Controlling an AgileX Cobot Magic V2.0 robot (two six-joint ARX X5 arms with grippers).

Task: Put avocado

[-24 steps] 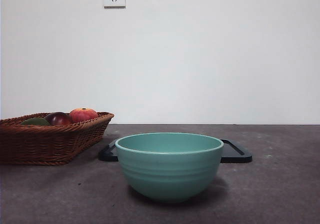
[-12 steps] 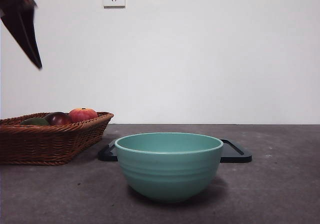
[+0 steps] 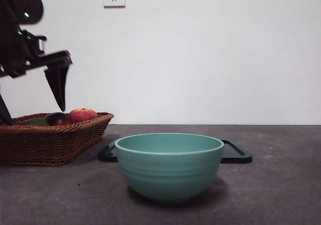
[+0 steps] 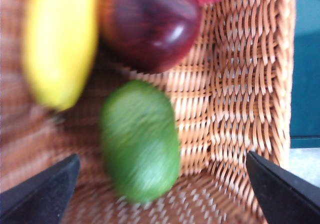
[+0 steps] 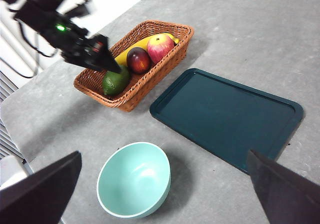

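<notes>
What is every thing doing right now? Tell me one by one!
avocado: lying in the wicker basket
dark red fruit: in basket
apple: in basket
banana: in basket
bowl: upright, empty
tray: empty
left gripper: open above avocado
right gripper: open, waiting

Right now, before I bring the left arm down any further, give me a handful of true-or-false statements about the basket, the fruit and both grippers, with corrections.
1. The avocado lies in the wicker basket. True.
2. The left gripper is shut on the avocado. False: its jaws are open and hover above the fruit, holding nothing.
3. The teal bowl holds a banana. False: the bowl is empty; the banana is in the basket.
4. The dark red fruit sits between the avocado and the apple. True.
5. The right gripper is at the basket. False: it hangs open, high above the table, away from the basket.
</notes>
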